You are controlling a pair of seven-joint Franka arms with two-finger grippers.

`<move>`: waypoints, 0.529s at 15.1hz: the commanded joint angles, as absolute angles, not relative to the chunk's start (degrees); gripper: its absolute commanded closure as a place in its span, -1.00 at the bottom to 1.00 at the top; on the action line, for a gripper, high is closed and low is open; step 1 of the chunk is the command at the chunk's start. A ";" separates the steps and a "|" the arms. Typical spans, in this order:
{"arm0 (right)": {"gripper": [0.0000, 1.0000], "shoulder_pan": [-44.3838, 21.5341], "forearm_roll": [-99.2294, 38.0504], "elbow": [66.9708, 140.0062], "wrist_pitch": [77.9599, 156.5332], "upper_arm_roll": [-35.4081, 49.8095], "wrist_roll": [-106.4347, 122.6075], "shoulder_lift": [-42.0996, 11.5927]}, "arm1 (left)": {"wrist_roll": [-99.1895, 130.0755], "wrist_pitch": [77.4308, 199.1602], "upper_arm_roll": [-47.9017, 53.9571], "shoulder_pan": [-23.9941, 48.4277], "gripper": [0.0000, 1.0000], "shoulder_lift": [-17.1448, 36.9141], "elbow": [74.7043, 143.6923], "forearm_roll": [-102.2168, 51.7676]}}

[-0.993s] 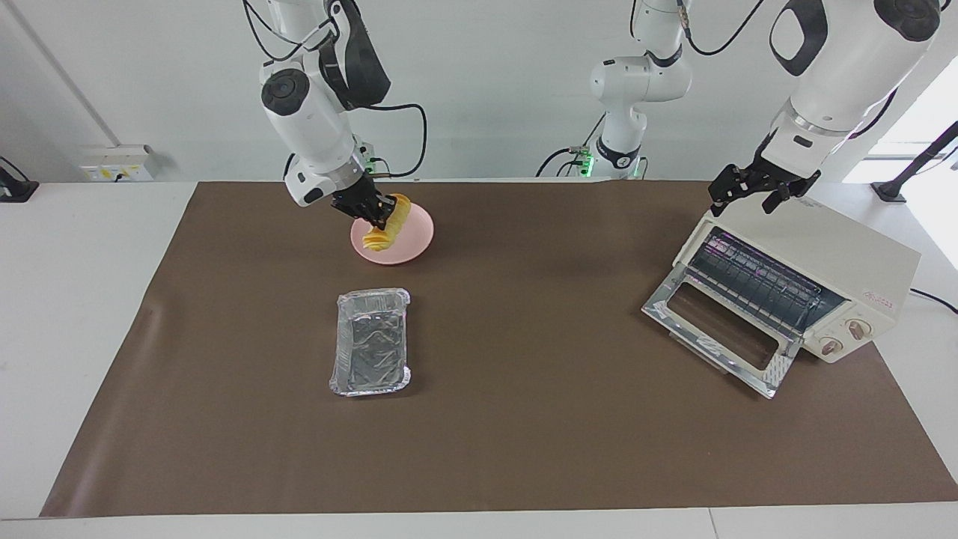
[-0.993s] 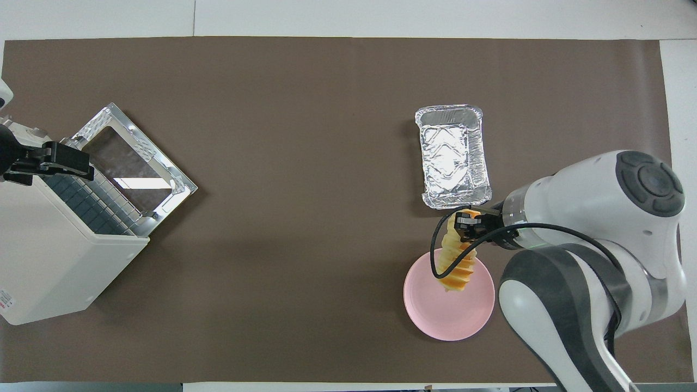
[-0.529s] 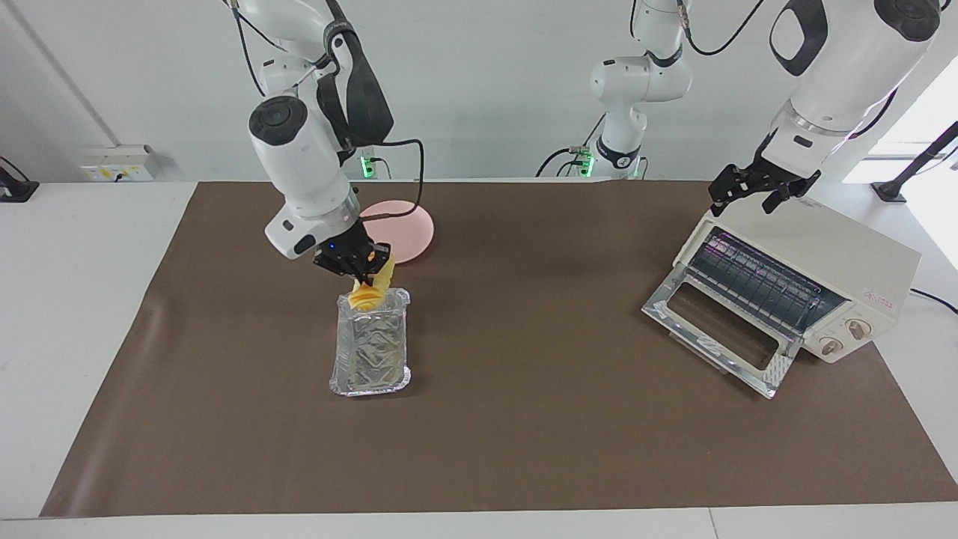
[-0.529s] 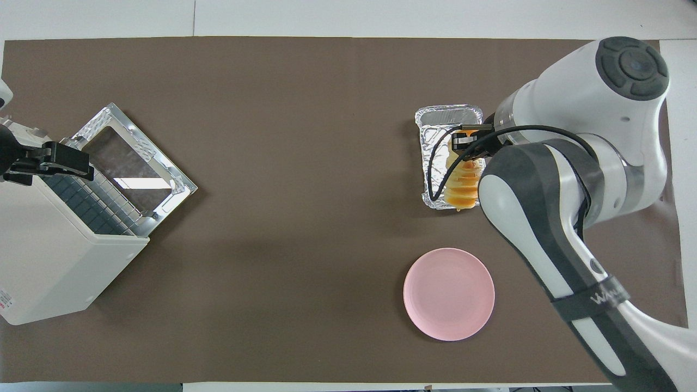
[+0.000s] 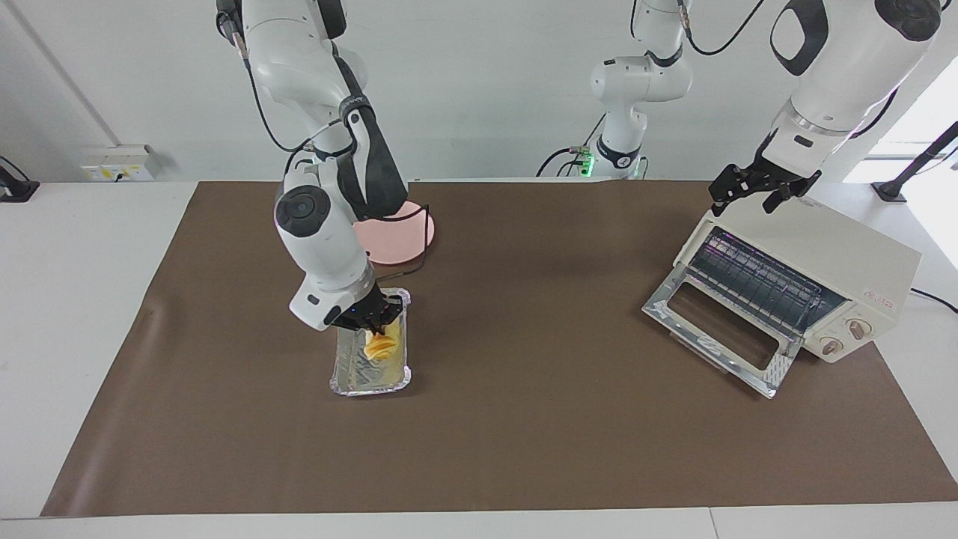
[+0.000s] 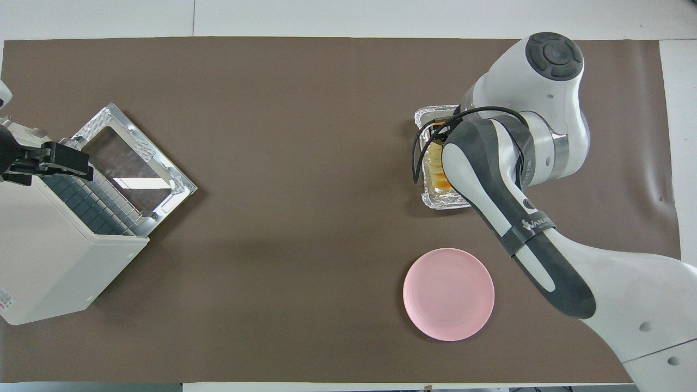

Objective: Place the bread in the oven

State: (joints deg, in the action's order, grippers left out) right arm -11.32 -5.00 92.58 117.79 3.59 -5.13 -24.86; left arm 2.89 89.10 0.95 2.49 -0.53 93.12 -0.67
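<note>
The bread (image 5: 382,345) is a golden ridged loaf held in my right gripper (image 5: 375,328), which is shut on it. The gripper is above the crinkled foil tray (image 5: 364,378), lowering the bread toward it. In the overhead view my right arm covers most of the tray (image 6: 442,203), and only a strip of bread (image 6: 434,172) shows. The cream-white oven (image 5: 831,258) stands at the left arm's end of the table with its glass door (image 5: 718,329) dropped open. My left gripper (image 5: 748,201) waits open over the oven's top edge.
A round pink plate (image 5: 410,233) lies bare, nearer to the robots than the foil tray; it also shows in the overhead view (image 6: 448,294). A brown mat (image 5: 524,419) covers the table. The oven (image 6: 49,256) sits at an angle on the mat.
My right gripper carried the bread off the pink plate, over to the foil tray, and is lowering it toward the tray. The left arm has not moved.
</note>
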 commanded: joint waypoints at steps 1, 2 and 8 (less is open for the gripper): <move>1.00 -10.90 -4.13 100.09 124.78 3.96 -4.04 -23.20 | 2.90 88.42 1.14 2.11 -1.00 -1.58 93.69 -0.09; 1.00 -10.90 -4.13 100.89 125.94 3.96 -4.04 -23.20 | 2.90 88.42 1.14 2.11 -1.00 -1.58 93.69 -0.09; -1.00 -9.94 -3.69 99.94 126.31 3.87 -3.87 -23.29 | 2.90 88.42 1.14 2.11 -1.00 -1.50 93.69 -0.09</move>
State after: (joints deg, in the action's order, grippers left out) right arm -11.09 -4.94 99.88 126.52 3.53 -5.07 -24.63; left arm 2.89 89.10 0.95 2.49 -0.53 93.12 -0.67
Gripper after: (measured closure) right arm 0.793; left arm 0.000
